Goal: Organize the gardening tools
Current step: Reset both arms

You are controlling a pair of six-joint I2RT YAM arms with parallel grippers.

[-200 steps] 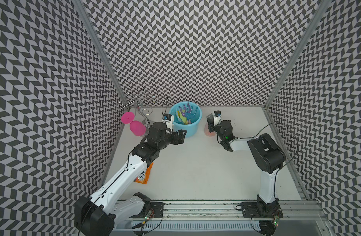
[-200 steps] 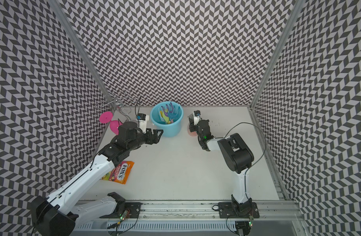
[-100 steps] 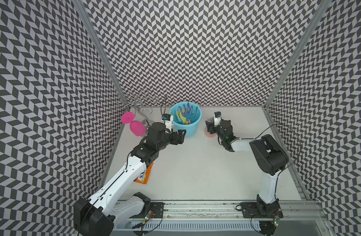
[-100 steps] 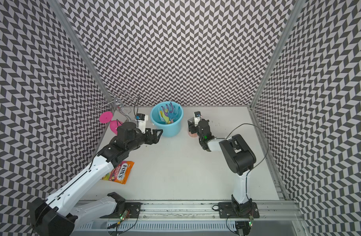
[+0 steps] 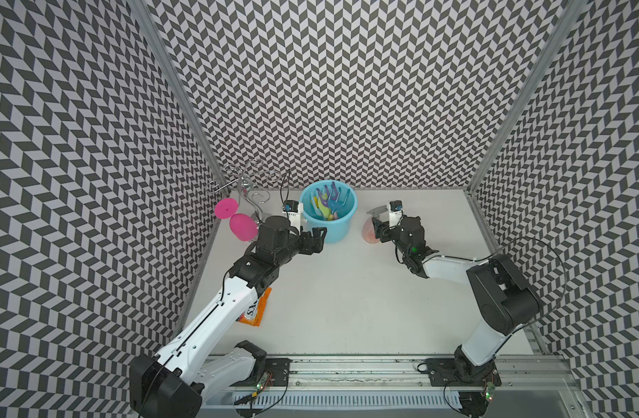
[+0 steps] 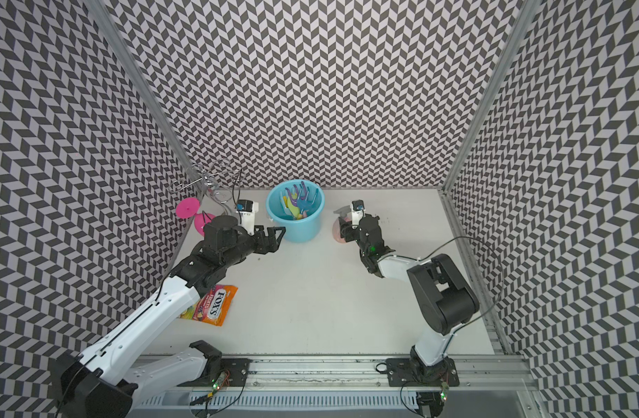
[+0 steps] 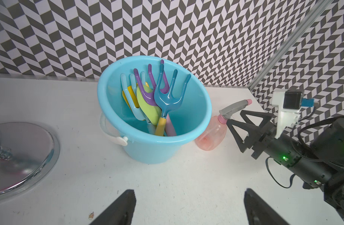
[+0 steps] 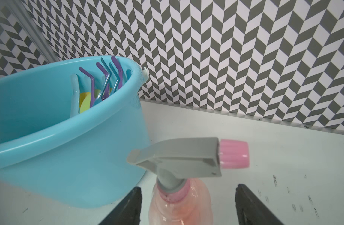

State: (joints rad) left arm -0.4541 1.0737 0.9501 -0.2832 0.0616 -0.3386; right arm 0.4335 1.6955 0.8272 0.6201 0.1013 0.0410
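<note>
Your right gripper [image 8: 187, 192] sits spread around the spray bottle [image 7: 212, 136] without pinching it, upright on the table [image 7: 167, 185] just beside the bucket [image 7: 147, 152] of hand tools [image 7: 167, 97], so back straight out without clipping it; left gripper [image 7: 188, 191] spread, empty.

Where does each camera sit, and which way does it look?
Top views: high in front, looking down on the table; left arm and right arm show.
Left wrist: on left arm, facing the bucket; open left tool and right arm show.
Right wrist: on right arm, facing the spray bottle; open right tool flanks it.
Wrist views share bucket and spray bottle.
</note>
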